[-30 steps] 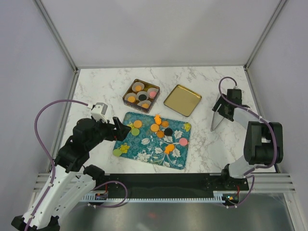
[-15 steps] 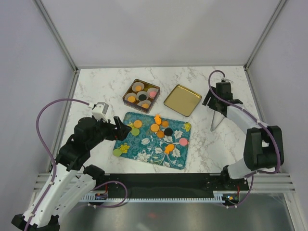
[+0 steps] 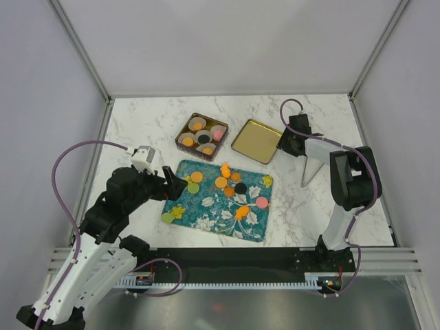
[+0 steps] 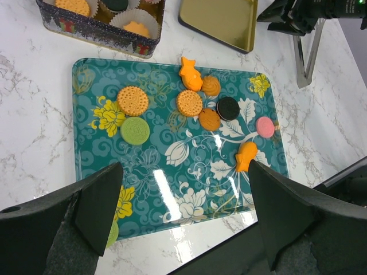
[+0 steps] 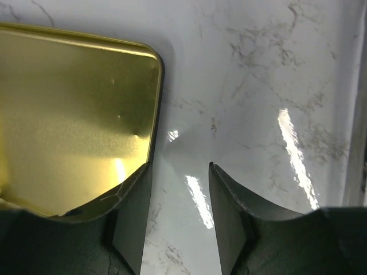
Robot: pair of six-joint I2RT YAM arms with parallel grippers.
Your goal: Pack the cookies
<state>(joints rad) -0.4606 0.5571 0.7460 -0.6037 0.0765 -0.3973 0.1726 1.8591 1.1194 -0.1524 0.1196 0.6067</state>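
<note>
Several cookies lie on the teal floral tray [image 3: 206, 213]: orange rounds [image 4: 132, 100], a green one [image 4: 135, 130], a black one [image 4: 227, 107], a pink one [image 4: 265, 126] and orange fish shapes [image 4: 246, 156]. The dark tin [image 3: 201, 136] holds paper cups with cookies in them. My left gripper [image 3: 172, 185] hovers open and empty above the tray's left part, and it also shows in the left wrist view [image 4: 183, 212]. My right gripper [image 3: 283, 143] is open and empty, low over the marble. Its left finger [image 5: 129, 212] overlaps the right edge of the gold lid [image 5: 74, 114].
The gold lid [image 3: 256, 141] lies upside down to the right of the tin. The tin's near wall [image 4: 97, 31] is just beyond the tray. The cell's walls and frame posts close in the table on three sides.
My right gripper has swung left from the table's right side to the gold lid's right edge. The lid has shifted slightly left. The left arm has not moved.
</note>
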